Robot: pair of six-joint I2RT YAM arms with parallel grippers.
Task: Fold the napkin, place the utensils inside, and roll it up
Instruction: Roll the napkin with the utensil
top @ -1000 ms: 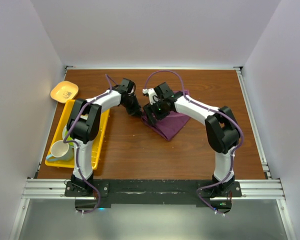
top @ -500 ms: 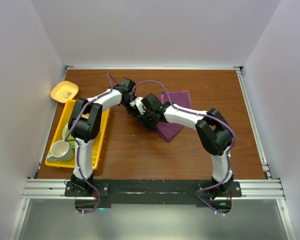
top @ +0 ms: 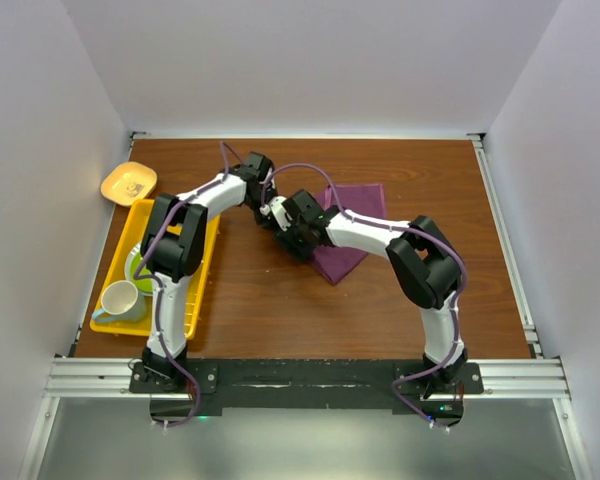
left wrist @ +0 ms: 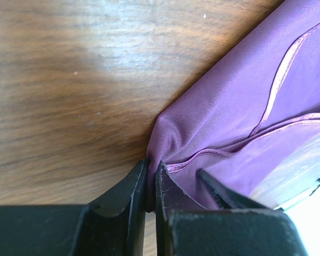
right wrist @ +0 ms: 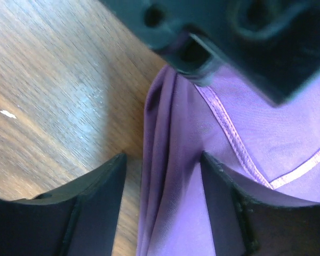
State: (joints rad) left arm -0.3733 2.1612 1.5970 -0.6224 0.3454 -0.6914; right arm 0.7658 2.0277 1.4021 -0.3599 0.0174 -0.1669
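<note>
The plum-purple napkin lies folded on the brown table, right of centre. My left gripper is at its left corner. In the left wrist view the left gripper is shut on a pinched fold of the napkin. My right gripper sits close beside it, low over the same corner. In the right wrist view the right gripper is open and straddles the napkin's bunched edge, one finger over bare wood and the other over cloth. The utensils are out of view.
A yellow tray stands along the left side with a white cup and a green plate in it. A small orange dish sits behind it. White walls close in the table on three sides.
My right gripper has come down at the napkin's left corner, beside the left gripper, and its jaws have narrowed a little. More of the napkin shows now. The left gripper has held still.
</note>
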